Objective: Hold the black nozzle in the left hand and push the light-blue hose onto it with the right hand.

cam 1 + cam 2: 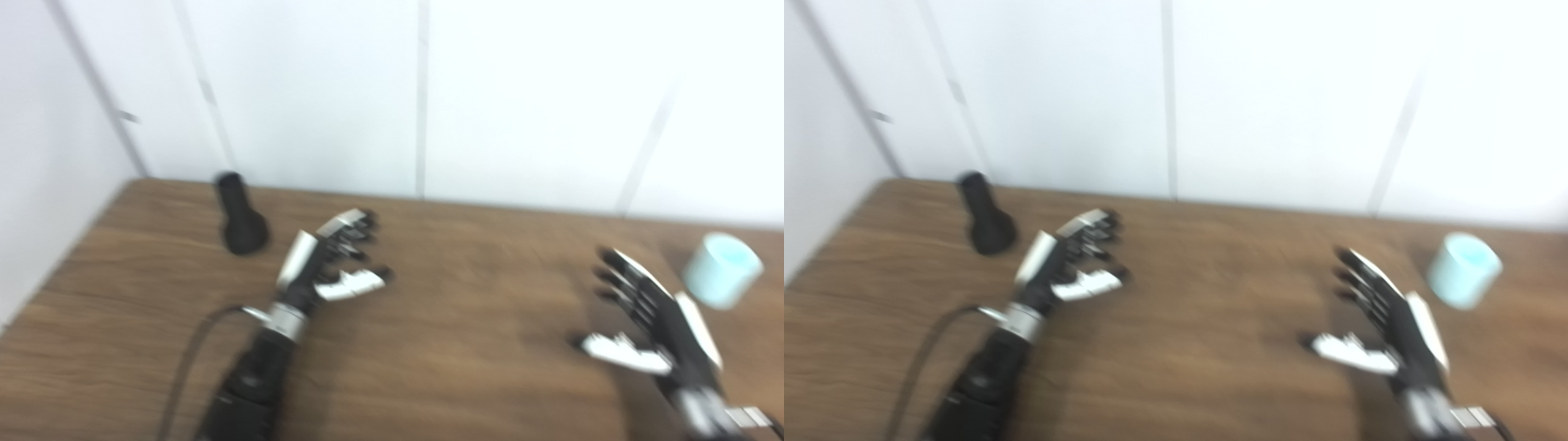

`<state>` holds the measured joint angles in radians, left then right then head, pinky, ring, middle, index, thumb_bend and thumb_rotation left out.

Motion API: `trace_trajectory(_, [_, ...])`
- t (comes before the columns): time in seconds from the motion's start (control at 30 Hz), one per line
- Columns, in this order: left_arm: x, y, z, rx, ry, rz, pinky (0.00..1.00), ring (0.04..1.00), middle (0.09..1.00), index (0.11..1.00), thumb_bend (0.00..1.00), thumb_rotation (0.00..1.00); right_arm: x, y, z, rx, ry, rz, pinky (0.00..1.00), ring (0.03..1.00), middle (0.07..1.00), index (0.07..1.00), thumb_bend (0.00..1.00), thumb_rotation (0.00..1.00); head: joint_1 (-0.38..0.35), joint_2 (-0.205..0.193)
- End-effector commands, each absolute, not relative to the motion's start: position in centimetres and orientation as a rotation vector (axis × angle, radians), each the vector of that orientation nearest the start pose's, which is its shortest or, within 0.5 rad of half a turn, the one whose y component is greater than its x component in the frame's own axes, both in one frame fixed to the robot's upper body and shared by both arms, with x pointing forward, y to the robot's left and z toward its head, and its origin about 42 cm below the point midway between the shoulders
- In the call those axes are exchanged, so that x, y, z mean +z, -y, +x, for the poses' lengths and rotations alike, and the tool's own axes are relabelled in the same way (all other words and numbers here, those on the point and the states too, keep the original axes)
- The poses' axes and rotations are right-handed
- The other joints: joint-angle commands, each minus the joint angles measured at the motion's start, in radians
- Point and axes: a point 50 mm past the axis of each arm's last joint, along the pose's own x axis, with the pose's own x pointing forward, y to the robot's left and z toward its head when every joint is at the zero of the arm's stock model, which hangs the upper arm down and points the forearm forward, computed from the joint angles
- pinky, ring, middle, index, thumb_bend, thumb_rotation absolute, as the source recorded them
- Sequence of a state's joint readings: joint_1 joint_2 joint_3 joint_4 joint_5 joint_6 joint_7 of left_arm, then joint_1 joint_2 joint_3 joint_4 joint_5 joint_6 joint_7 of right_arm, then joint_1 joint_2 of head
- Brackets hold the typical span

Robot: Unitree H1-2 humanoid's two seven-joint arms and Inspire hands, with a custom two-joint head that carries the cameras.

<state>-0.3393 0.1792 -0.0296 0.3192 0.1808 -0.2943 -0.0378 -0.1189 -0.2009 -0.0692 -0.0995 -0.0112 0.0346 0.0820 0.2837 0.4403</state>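
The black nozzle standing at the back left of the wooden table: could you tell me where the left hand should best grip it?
Probably around the wide rounded body of the black nozzle, coming from its right, where the open left hand already is. The slim neck points up and should stay free for the light-blue hose.

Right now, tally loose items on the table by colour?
Black: 1, the nozzle, far left.
Light blue: 1, the hose piece, far right.
Total: 2. Left hand and right hand both open, holding neither.
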Motion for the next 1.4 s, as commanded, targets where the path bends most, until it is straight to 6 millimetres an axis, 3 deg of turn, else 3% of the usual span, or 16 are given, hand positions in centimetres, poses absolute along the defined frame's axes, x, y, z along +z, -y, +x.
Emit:
trace_trajectory(0.0, [13.9,-23.2,39.0,-0.147,0.327,0.361,0.60,0.760,0.799,0.768,0.72,0.32,18.4,27.7,31.9,0.044,0.217,-0.184,0.80,0.875,0.907,0.855,0.77,0.10,0.000,0.001])
trace_trajectory(0.1, [13.8,-22.9,39.0,-0.148,0.325,0.362,0.61,0.760,0.798,0.767,0.72,0.32,18.6,27.7,31.6,0.047,0.200,-0.151,0.85,0.904,0.922,0.866,0.73,0.04,0.013,-0.016])
trace_trajectory(0.2, [13.7,-22.8,39.1,-0.148,0.325,0.365,0.61,0.765,0.798,0.767,0.72,0.31,17.8,28.4,32.1,0.080,0.274,-0.188,0.84,0.893,0.916,0.867,0.75,0.00,0.037,-0.031])
trace_trajectory(0.37, [13.3,-22.4,39.4,-0.147,0.329,0.360,0.61,0.770,0.792,0.767,0.73,0.33,17.6,28.8,32.4,0.091,0.302,-0.202,0.82,0.883,0.919,0.877,0.74,0.00,0.067,-0.040])
trace_trajectory(0.63, [13.7,-22.4,39.4,-0.130,0.341,0.356,0.60,0.762,0.784,0.766,0.74,0.34,17.4,28.8,32.4,0.080,0.294,-0.160,0.82,0.883,0.919,0.878,0.73,0.02,0.057,-0.037])
trace_trajectory(0.8, [14.1,-22.2,39.6,-0.054,0.367,0.325,0.43,0.614,0.669,0.622,0.69,0.19,17.7,28.7,32.4,0.090,0.298,-0.178,0.79,0.870,0.908,0.866,0.74,0.03,0.051,-0.030])
trace_trajectory(0.93, [14.7,-22.0,39.6,-0.033,0.382,0.330,0.40,0.558,0.610,0.614,0.67,0.12,17.9,28.8,32.4,0.089,0.301,-0.192,0.80,0.873,0.910,0.868,0.74,0.02,0.054,-0.028])
trace_trajectory(0.97, [15.5,-22.3,39.5,-0.028,0.405,0.368,0.41,0.556,0.607,0.616,0.67,0.12,17.9,28.8,32.4,0.089,0.303,-0.194,0.80,0.874,0.911,0.868,0.74,0.02,0.055,-0.027])
trace_trajectory(1.03, [16.9,-22.9,39.3,-0.006,0.448,0.445,0.54,0.605,0.616,0.633,0.68,0.14,18.0,28.8,32.5,0.087,0.307,-0.196,0.80,0.873,0.910,0.869,0.74,0.01,0.057,-0.027])
trace_trajectory(1.1, [18.0,-23.5,39.2,0.029,0.479,0.498,0.58,0.632,0.625,0.641,0.69,0.16,18.0,28.8,32.6,0.086,0.310,-0.198,0.80,0.873,0.910,0.869,0.74,0.01,0.058,-0.027])
trace_trajectory(1.37, [23.1,-27.1,39.4,0.176,0.583,0.565,0.65,0.768,0.739,0.701,0.74,0.23,18.1,28.7,32.7,0.089,0.308,-0.193,0.80,0.878,0.914,0.875,0.73,0.02,0.050,-0.024])
